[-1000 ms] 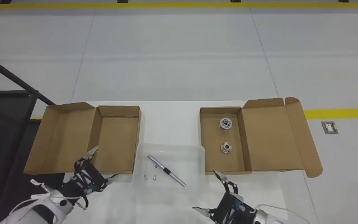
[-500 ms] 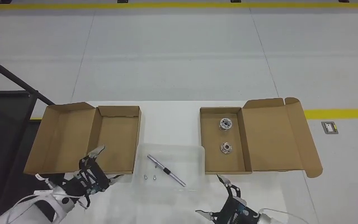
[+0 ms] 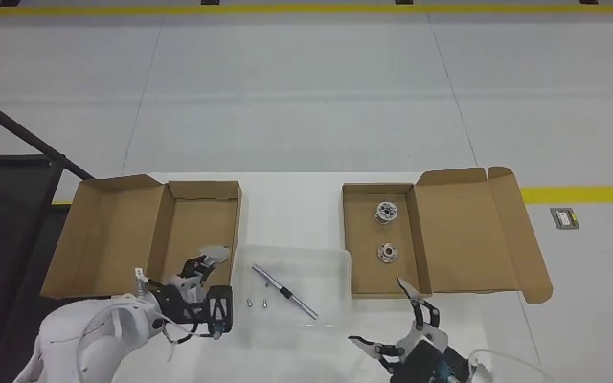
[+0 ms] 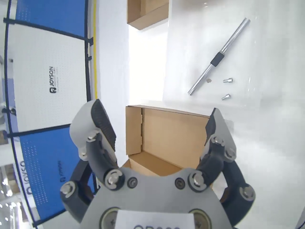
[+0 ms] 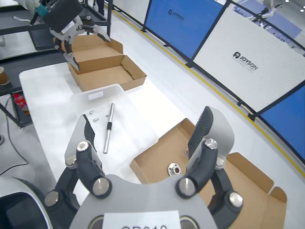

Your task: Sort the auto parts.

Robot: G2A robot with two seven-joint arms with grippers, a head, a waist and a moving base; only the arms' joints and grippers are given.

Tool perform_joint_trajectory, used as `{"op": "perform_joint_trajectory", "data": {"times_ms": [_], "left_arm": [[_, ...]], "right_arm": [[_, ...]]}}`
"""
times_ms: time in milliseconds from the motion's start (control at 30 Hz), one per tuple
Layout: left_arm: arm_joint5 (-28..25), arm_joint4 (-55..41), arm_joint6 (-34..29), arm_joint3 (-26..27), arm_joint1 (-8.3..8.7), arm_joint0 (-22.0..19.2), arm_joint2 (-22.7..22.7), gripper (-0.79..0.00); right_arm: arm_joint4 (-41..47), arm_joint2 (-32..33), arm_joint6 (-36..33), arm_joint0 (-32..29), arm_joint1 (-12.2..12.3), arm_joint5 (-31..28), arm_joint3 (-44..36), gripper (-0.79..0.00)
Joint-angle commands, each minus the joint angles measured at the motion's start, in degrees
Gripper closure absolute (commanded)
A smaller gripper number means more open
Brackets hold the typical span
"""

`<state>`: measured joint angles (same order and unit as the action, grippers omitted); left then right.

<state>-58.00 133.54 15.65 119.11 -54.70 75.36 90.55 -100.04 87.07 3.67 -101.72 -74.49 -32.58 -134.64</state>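
On the top view, take the clear tray (image 3: 321, 260) as the dial's centre, with 12 o'clock pointing away from the robot.

The rod (image 3: 284, 291) lies flat in the tray, running from 10 to 4 o'clock, with a black sleeve near its middle. Two screws (image 3: 249, 304) lie side by side in the tray at about 8 o'clock from the rod's middle, near it but apart. In the left wrist view a tiny chip (image 4: 209, 80) lies just beside the rod.

The left box (image 3: 196, 239) sits at 9 o'clock with its lid folded out to the side. The right box (image 3: 383, 278) sits at 3 o'clock, also open. It holds two round metal parts, one (image 3: 385, 211) toward 12 o'clock and the other (image 3: 387, 253) nearer the robot.

The left gripper (image 3: 216, 280) hangs at 9 o'clock over the left box's corner next to the tray. Its jaws are spread wide with nothing between them. The right gripper (image 3: 380, 313) hangs at 4 o'clock, just off the right box's near edge. Its jaws are also spread and bare.

As for writing, the tray wall carries a small white label (image 5: 95, 95), too small to read. Each wrist plate bears a white sticker (image 5: 140, 220) whose dark print is cut off at the edge. The blue and white panels (image 5: 245, 60) behind the table (image 3: 287, 206) each carry a logo and wordmark.
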Motion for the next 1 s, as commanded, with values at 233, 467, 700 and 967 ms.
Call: {"op": "perform_joint_trajectory", "data": {"times_ms": [233, 467, 700, 967], "left_arm": [[0.0, 21.22, 19.73, -8.07, 6.87, -15.13, -16.14, -0.785], [0.0, 21.22, 19.73, -8.07, 6.87, -15.13, -16.14, -0.785], [0.0, 19.58, 19.34, -7.92, 6.25, -19.4, -21.57, -0.785], [0.0, 22.93, 21.56, -17.15, 4.85, -33.99, -38.02, -0.785]], "right_arm": [[7.97, 10.02, 11.66, -7.37, 0.55, 1.44, 0.39, -0.785], [7.97, 10.02, 11.66, -7.37, 0.55, 1.44, 0.39, -0.785], [7.97, 10.02, 11.66, -7.37, 0.55, 1.44, 0.39, -0.785], [7.97, 10.02, 11.66, -7.37, 0.55, 1.44, 0.39, -0.785]]}}
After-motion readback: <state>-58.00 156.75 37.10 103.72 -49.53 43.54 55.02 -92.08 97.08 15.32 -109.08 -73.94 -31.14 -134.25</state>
